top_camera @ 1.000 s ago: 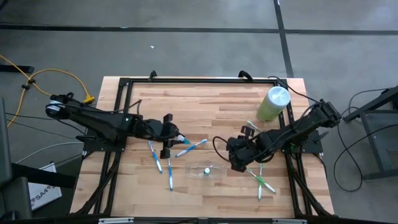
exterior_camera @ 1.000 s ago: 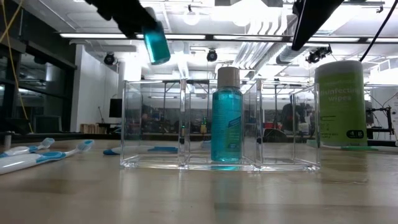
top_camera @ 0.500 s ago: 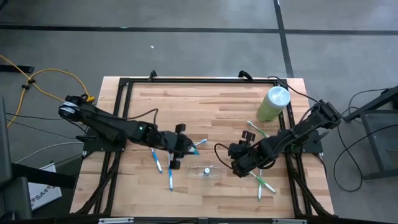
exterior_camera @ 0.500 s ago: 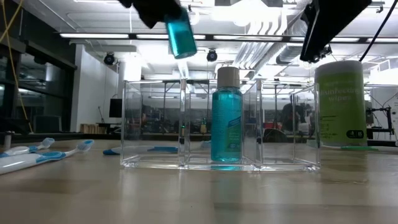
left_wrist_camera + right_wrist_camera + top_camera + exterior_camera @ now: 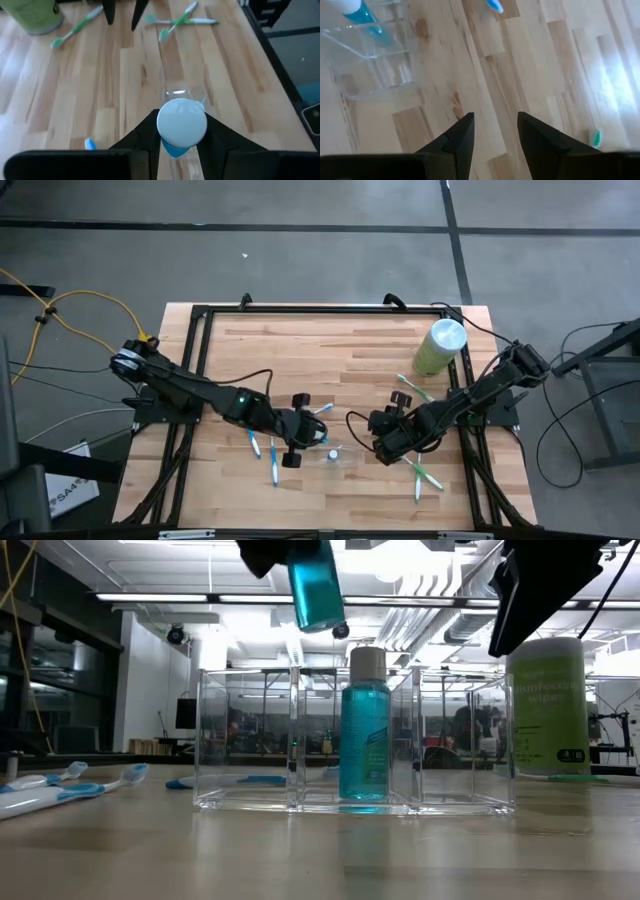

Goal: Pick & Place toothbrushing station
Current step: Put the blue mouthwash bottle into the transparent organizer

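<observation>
The left hand (image 5: 181, 145) is clamped on a small teal bottle (image 5: 316, 585) with a round white cap, holding it in the air above the clear plastic tray (image 5: 250, 802). That tray, rectangular and split by see-through walls, stands near the middle of the pale wood-plank tabletop (image 5: 340, 350); a second teal bottle (image 5: 364, 730) stands upright in its middle compartment. The right hand (image 5: 493, 132) hovers empty just beside the tray, its dark fingers parted. Thin toothbrushes (image 5: 418, 472) lie scattered around, and a pale-green wipes canister (image 5: 438, 346) stands near the far right corner.

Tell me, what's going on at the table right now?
Left gripper shut on teal bottle, above the clear tray. Right gripper open, empty, beside tray. One bottle already inside. Nothing blocking.
</observation>
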### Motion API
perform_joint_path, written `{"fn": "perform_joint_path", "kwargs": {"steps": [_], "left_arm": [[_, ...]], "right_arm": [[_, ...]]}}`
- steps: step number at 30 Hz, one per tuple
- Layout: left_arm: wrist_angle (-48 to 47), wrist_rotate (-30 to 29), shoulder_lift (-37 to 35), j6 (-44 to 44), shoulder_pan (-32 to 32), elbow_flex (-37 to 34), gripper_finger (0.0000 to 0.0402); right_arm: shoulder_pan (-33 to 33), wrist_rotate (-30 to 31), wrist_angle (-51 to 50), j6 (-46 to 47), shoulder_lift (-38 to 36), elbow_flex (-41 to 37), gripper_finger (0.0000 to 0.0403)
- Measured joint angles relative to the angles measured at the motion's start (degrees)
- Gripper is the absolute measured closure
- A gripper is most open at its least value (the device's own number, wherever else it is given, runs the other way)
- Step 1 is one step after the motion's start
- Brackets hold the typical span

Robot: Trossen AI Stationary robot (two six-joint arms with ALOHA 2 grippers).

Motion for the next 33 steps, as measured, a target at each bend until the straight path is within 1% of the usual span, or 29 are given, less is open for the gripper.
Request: {"fn": "perform_joint_path", "kwargs": {"steps": [6, 12, 18, 25, 27, 33], "left_arm": [[0.2, -0.2, 1.7, -3.3, 0.0, 0.3, 0.0315], [0.7, -1.0, 3.3, -8.0, 0.0, 0.3, 0.0315], [2.1, -1.4, 3.8, -9.8, 0.0, 0.3, 0.0315], [2.6, -0.8, 4.7, -9.8, -0.4, 0.2, 0.0315], [4.0, -0.6, 5.3, -9.4, -0.6, 0.3, 0.0315], [4.5, -0.4, 6.2, -8.6, -1.2, 0.3, 0.0315]], "right_arm": [[0.6, 1.8, -0.3, -0.3, 0.0, 0.0, 0.0260], [0.6, 2.0, -0.5, -0.4, 0.0, 0.0, 0.0260], [0.6, 2.6, -0.5, -0.4, 0.0, 0.0, 0.0260], [0.6, 4.2, -1.1, -0.4, 0.0, 0.0, 0.0260], [0.6, 5.2, -2.3, -0.2, 0.0, 0.1, 0.0260], [0.6, 5.1, -6.4, 2.7, 0.0, 0.1, 0.0260]]}}
